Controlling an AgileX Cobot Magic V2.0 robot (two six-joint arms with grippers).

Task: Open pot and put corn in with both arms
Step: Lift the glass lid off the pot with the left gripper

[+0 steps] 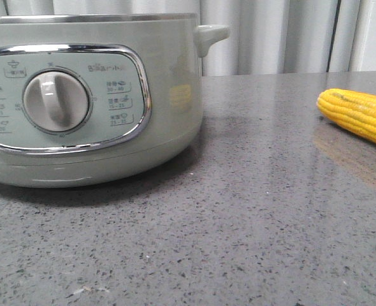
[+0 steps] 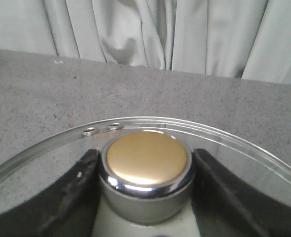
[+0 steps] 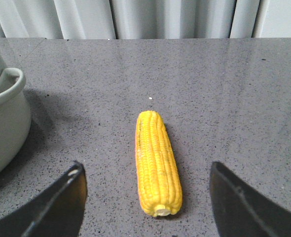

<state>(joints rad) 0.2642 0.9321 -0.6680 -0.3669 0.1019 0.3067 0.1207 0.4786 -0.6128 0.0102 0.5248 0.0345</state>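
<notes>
Pot point(image 1: 162, 76) at the left of the grey speckled table point(image 1: 252, 210), large, round, pale sage green. Chrome-framed control panel point(image 1: 121, 105) facing near, with a grey-white dial point(image 1: 55, 101) at its middle. Small side handle point(image 1: 208, 35) jutting right, just under the steel rim point(image 1: 86, 18). Inside not visible from the front; contents cannot be told.

Seen from the left wrist: clear glass lid point(image 2: 195, 134) with a metal edge, two small rivets point(image 2: 102, 130) set into it, and a round gold-topped knob point(image 2: 148, 160) ringed in chrome. Left gripper point(image 2: 146, 192) straddling that knob, one dark finger point(image 2: 66, 197) on each side, close against it. Whether pads actually press the knob, or merely flank it, cannot be told. Grey table surface visible through the glass.

Corn point(image 1: 360, 115) well to the right of the pot, lying flat on the table, apart from the pot and not inside it. Bright yellow, neat kernel rows, cut off by the right edge of the front view, faint yellow reflection on the pot's side.

Seen from the right wrist: whole cob point(image 3: 157, 163) lying lengthwise between the fingers, with the pot's handle nearby. Right gripper point(image 3: 148, 207) spread wide, released, both dark fingers point(image 3: 61, 205) well clear of the cob, touching nothing.

Pale pleated curtain point(image 1: 271, 35) behind the far table edge.
</notes>
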